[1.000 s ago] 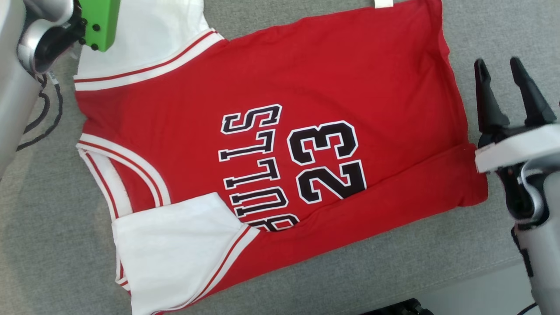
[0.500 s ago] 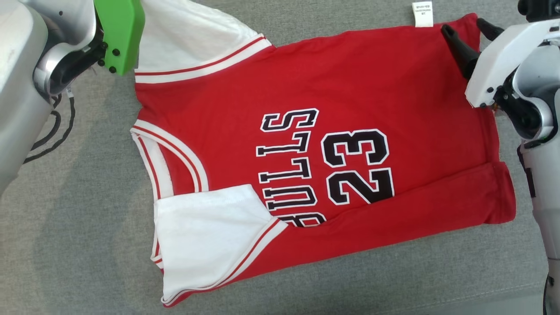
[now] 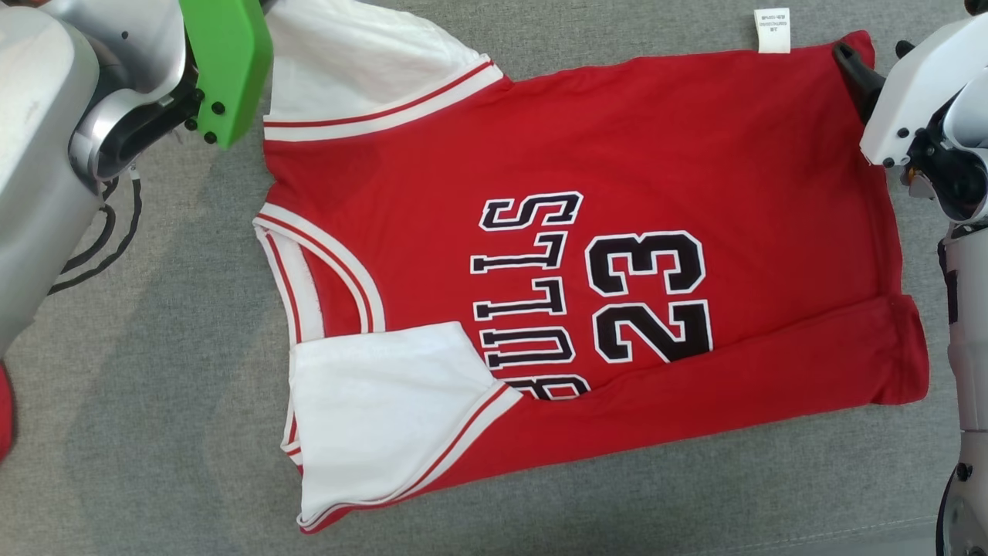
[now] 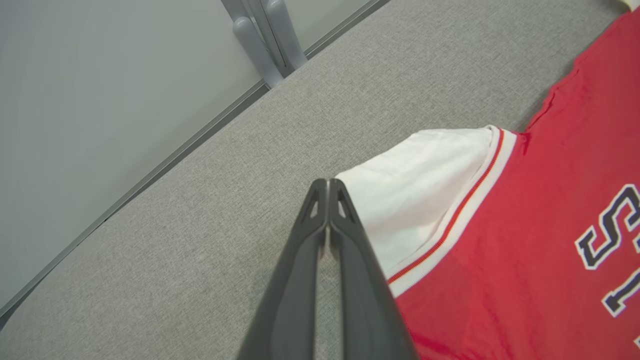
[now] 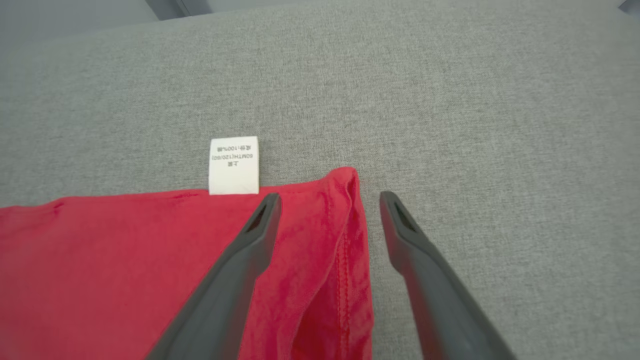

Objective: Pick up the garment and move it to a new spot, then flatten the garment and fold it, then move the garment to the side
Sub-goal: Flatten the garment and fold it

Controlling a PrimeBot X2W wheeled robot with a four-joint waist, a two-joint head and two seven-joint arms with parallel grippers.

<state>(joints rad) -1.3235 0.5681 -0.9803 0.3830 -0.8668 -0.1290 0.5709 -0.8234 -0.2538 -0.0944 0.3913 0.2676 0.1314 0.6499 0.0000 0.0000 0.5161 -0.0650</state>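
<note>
The garment point(image 3: 617, 147) is a red jersey with white sleeves and black "BULLS 23" lettering, lying flat on grey fabric with its near long edge folded over. My left gripper point(image 4: 328, 183) is shut, its tip at the outer edge of the far white sleeve point(image 4: 425, 175); I see nothing pinched between the fingers. My right gripper point(image 5: 330, 196) is open and straddles the far right corner of the red hem point(image 5: 345, 180), one finger over the cloth and one over the grey fabric. In the head view the right gripper point(image 3: 872, 55) sits at that same corner, beside the white care label point(image 3: 773, 31).
The grey fabric surface point(image 3: 154, 386) extends around the garment on all sides. Its far edge runs along a pale floor, where a grey metal leg point(image 4: 265, 40) stands. A black cable point(image 3: 100, 247) hangs by my left arm. A red patch point(image 3: 4, 409) shows at the left edge.
The head camera has shifted, so the garment sits further right and lower. My right gripper, still open, has gone from beside the near right hem to the far right corner.
</note>
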